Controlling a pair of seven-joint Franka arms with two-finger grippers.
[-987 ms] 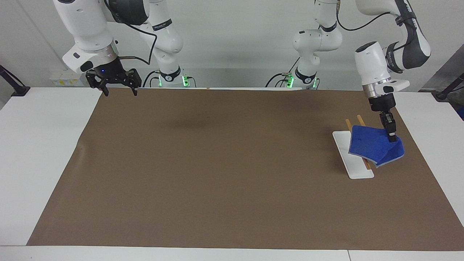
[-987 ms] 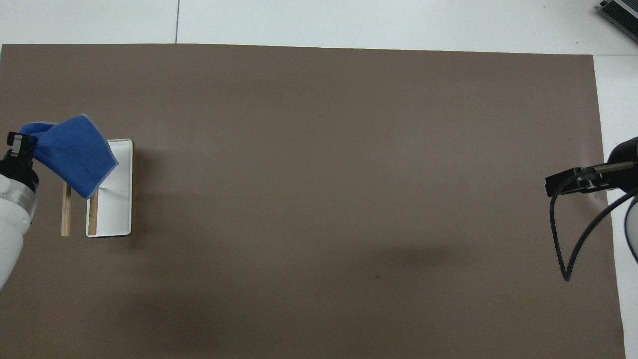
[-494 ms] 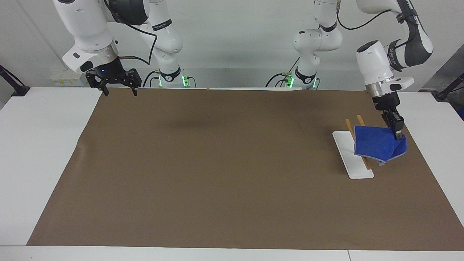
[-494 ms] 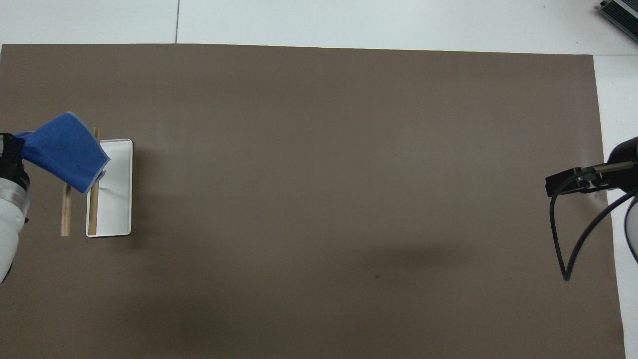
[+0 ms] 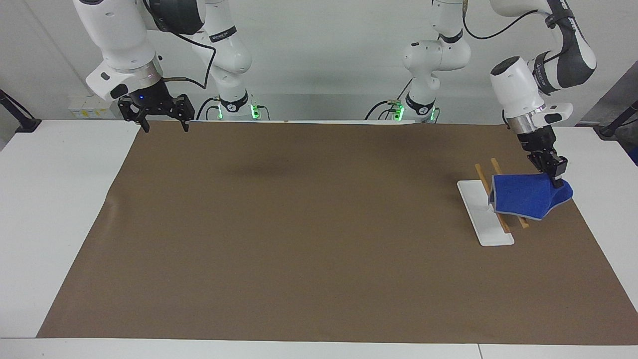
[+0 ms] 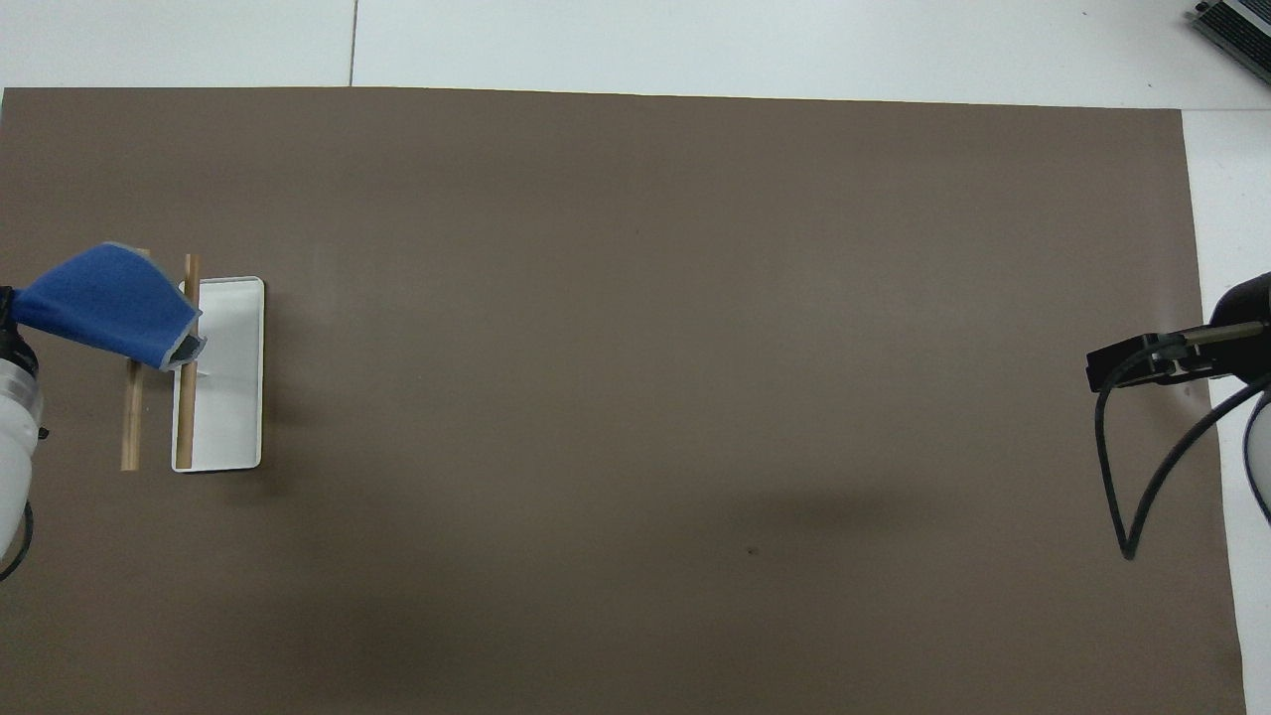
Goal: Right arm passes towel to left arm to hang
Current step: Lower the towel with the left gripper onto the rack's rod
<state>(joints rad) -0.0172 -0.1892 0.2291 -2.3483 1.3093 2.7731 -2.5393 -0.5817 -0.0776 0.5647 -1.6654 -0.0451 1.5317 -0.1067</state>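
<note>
The bright-blue towel (image 5: 528, 199) is draped over the two wooden bars (image 5: 481, 174) of the rack, which stands on a white base (image 5: 486, 224) at the left arm's end of the table. My left gripper (image 5: 557, 175) is shut on the towel's corner, on the side of the bars away from the white base. In the overhead view the towel (image 6: 104, 303) covers part of both bars (image 6: 187, 417), beside the base (image 6: 233, 397). My right gripper (image 5: 162, 124) is open and empty and waits over the mat's edge at the right arm's end; part of it shows in the overhead view (image 6: 1142, 362).
A brown mat (image 5: 299, 224) covers most of the white table (image 5: 60, 199). A black cable (image 6: 1132, 477) hangs from the right arm's wrist. Grey equipment (image 6: 1236, 25) sits at the table's corner farthest from the robots.
My left gripper has moved toward the left arm's end of the table and pulled the towel across the bars. The towel now covers less of the white base. The right arm has not moved.
</note>
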